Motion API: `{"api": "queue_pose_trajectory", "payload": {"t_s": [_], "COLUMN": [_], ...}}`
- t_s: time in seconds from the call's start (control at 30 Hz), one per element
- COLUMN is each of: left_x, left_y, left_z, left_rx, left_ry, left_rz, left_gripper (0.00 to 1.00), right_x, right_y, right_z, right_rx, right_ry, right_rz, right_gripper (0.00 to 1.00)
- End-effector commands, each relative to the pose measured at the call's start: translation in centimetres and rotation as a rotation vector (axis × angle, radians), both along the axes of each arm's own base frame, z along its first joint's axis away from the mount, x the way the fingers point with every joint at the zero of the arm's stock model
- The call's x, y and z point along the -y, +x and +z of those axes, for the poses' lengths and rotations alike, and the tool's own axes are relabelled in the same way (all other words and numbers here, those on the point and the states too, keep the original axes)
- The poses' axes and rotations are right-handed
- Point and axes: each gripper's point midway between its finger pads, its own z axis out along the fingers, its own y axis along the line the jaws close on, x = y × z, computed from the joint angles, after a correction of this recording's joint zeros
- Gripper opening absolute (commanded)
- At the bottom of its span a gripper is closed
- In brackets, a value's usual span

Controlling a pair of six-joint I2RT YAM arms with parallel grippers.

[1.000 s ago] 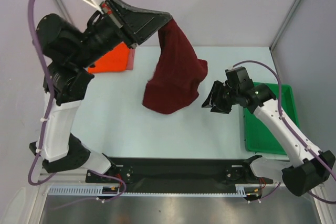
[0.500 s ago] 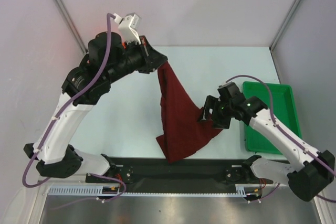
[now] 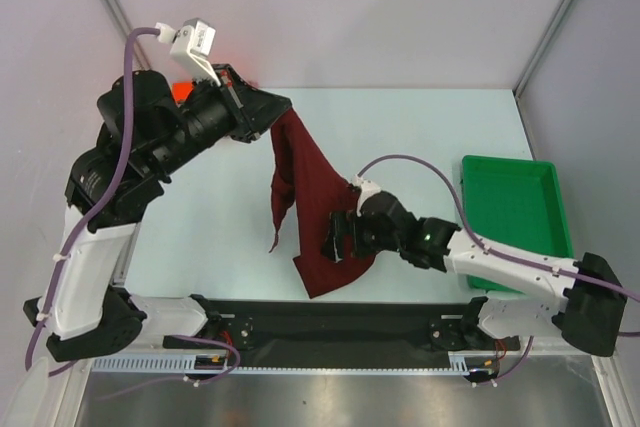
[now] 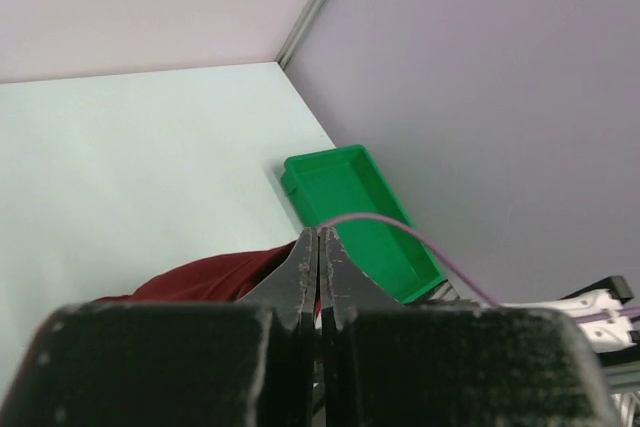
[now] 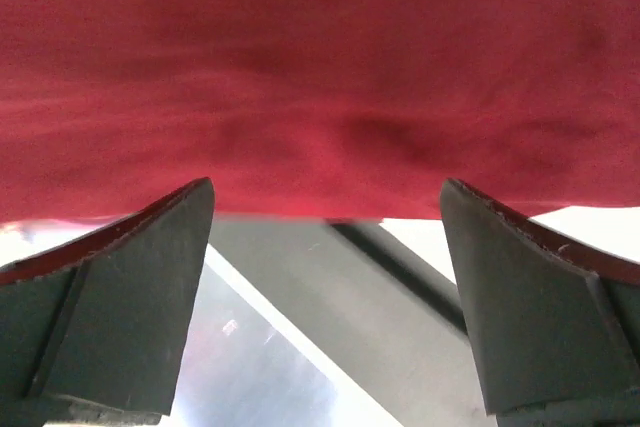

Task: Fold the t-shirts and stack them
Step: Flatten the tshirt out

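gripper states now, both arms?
Left gripper: shut on the maroon t-shirt, holding it lifted.
Right gripper: open, at the shirt's lower part, not gripping it.

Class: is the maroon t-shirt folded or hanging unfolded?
Hanging unfolded: the maroon t-shirt dangles crumpled from the shut left claw, the open right claw at its lower part.

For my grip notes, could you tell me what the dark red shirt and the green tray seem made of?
The dark red shirt looks like soft matte cloth: it hangs in folds from the left gripper. The green tray looks like smooth moulded plastic, with stiff raised rims.
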Motion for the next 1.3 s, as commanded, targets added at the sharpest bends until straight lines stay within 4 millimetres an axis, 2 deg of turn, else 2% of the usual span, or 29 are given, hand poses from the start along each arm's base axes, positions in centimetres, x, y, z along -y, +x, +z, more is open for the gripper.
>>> {"api": "queue_pose_trajectory", "payload": {"t_s": [0.0, 0.03, 0.07, 0.13, 0.17, 0.2, 0.23, 0.27, 0.3, 0.37, 0.4, 0.43, 0.53, 0.57, 0.67, 0.7, 0.73, 0.8, 0.83, 0.9, 0.97, 1.0, 1.07, 1.1, 1.13, 1.17, 1.2, 1.23, 1.27], "left_x": [-0.6, -0.9, -1.0, -1.5, -1.7, -2.1, -2.7, -3.1, -3.8, -5.2, -6.1, -6.8, -9.1, -9.9, -12.3, -12.9, -13.7, -14.7, -15.2, -15.7, -15.9, -15.4, -14.5, -13.8, -13.2, -12.2, -11.4, -10.9, -10.9], "left_y": [-1.7, -2.2, -2.6, -3.5, -3.8, -4.3, -4.8, -5.0, -5.0, -5.3, -4.8, -4.9, -4.7, -4.7, -4.8, -5.1, -4.9, -4.9, -5.0, -4.5, -3.8, -3.1, -1.4, -0.5, 0.3, 2.0, 2.9, 3.8, 6.2], "left_z": [3.9, 4.5, 5.0, 5.9, 6.0, 6.6, 6.9, 6.9, 7.1, 6.5, 6.0, 5.7, 3.7, 3.0, 1.1, 0.5, 0.2, -0.8, -1.1, -2.2, -3.5, -5.0, -7.1, -9.0, -10.3, -12.3, -15.0, -16.7, -19.1], "left_rx": [0.071, 0.082, 0.088, 0.097, 0.098, 0.108, 0.118, 0.120, 0.134, 0.131, 0.133, 0.133, 0.117, 0.111, 0.102, 0.103, 0.104, 0.089, 0.087, 0.073, 0.047, 0.018, -0.051, -0.093, -0.124, -0.174, -0.227, -0.265, -0.336], "left_ry": [-0.111, -0.129, -0.145, -0.175, -0.179, -0.190, -0.197, -0.196, -0.191, -0.162, -0.133, -0.117, -0.041, -0.019, 0.039, 0.057, 0.071, 0.115, 0.125, 0.173, 0.221, 0.259, 0.305, 0.355, 0.393, 0.457, 0.514, 0.543, 0.573], "left_rz": [-0.036, -0.041, -0.051, -0.064, -0.068, -0.067, -0.064, -0.056, -0.031, 0.016, 0.069, 0.094, 0.189, 0.216, 0.303, 0.319, 0.356, 0.393, 0.408, 0.444, 0.477, 0.481, 0.518, 0.524, 0.524, 0.533, 0.515, 0.506, 0.524], "left_gripper": [0.00, 0.00, 0.00, 0.00, 0.00, 0.00, 0.00, 0.00, 0.00, 0.00, 0.00, 0.00, 0.00, 0.00, 0.00, 0.00, 0.00, 0.00, 0.00, 0.00, 0.00, 0.00, 0.00, 0.00, 0.00, 0.00, 0.00, 0.00, 0.00], "right_x": [-2.3, -1.8, -1.9, -2.2, -2.7, -2.1, -2.6, -2.8, -1.2, 0.2, 1.6, 3.6, 5.9, 7.3, 8.3, 8.3, 8.5, 9.5, 9.7, 10.1, 9.9, 9.3, 7.1, 6.5, 5.3, 5.3, 5.1, 5.3, 5.9], "right_y": [4.6, 5.1, 5.9, 7.3, 8.4, 9.3, 9.6, 10.4, 11.6, 13.7, 13.8, 14.7, 14.5, 14.4, 11.1, 9.1, 8.1, 5.3, 4.4, 3.0, 3.4, 4.1, 6.7, 7.7, 10.3, 11.2, 12.8, 15.5, 16.6], "right_z": [2.4, 0.9, 0.9, -0.8, 0.4, -0.1, -0.6, 0.7, 0.4, 3.7, 4.2, 6.6, 12.0, 14.3, 18.5, 17.8, 20.2, 20.6, 22.1, 23.1, 23.0, 22.7, 19.2, 18.0, 14.2, 12.8, 12.7, 9.5, 8.6], "right_rx": [0.279, 0.282, 0.289, 0.280, 0.294, 0.294, 0.289, 0.318, 0.325, 0.355, 0.363, 0.398, 0.435, 0.453, 0.461, 0.393, 0.408, 0.345, 0.354, 0.351, 0.342, 0.312, 0.173, 0.107, -0.004, -0.057, -0.047, -0.124, -0.171], "right_ry": [0.167, 0.169, 0.186, 0.120, 0.116, 0.083, 0.080, 0.087, 0.026, 0.006, -0.060, -0.053, -0.019, 0.015, 0.023, 0.001, 0.027, 0.021, 0.047, 0.070, 0.084, 0.115, 0.109, 0.119, 0.062, 0.023, 0.011, -0.021, -0.038], "right_rz": [-0.164, -0.216, -0.254, -0.281, -0.306, -0.335, -0.299, -0.292, -0.345, -0.400, -0.388, -0.430, -0.376, -0.371, -0.243, -0.167, -0.150, -0.102, -0.087, -0.057, -0.050, -0.019, 0.032, 0.050, 0.043, 0.031, 0.015, -0.025, -0.057], "right_gripper": [0.98, 0.96, 0.89, 0.76, 0.54, 0.44, 0.31, 0.05, 0.00, 0.00, 0.00, 0.00, 0.00, 0.00, 0.00, 0.00, 0.00, 0.00, 0.00, 0.00, 0.00, 0.00, 0.00, 0.01, 0.00, 0.02, 0.07, 0.19, 0.28]}}
